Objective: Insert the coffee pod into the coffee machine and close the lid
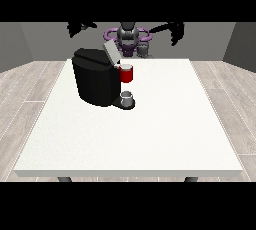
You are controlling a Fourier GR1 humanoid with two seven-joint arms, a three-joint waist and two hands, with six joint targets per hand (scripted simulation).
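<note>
The coffee machine (97,80) stood on the far left part of the white table (165,134), a black block with its lid (111,52) raised and tilted back. A red thing at the machine (127,74) sat under the open lid, at the machine's right face. Below it, on the machine's low base, rested a small grey thing (128,97); I could not say for certain that it was the coffee pod, though it was the only grey item on or near the table that might be.

In my judgement the task had barely begun. The lid was not closed, and nothing showed a pod loaded into the machine. Picking up, inserting and closing all appeared to remain.

Both hands were raised well above and behind the table, near the robot's shoulders. The hand at the view's left (80,27) hung above the machine's far side, holding nothing; how its fingers lay I could not tell. The hand at the view's right (176,32) was far to the right, likewise empty, its fingers drooping loosely downward. Both were well apart from the grey thing, which lay nearer the onlooker than either.
</note>
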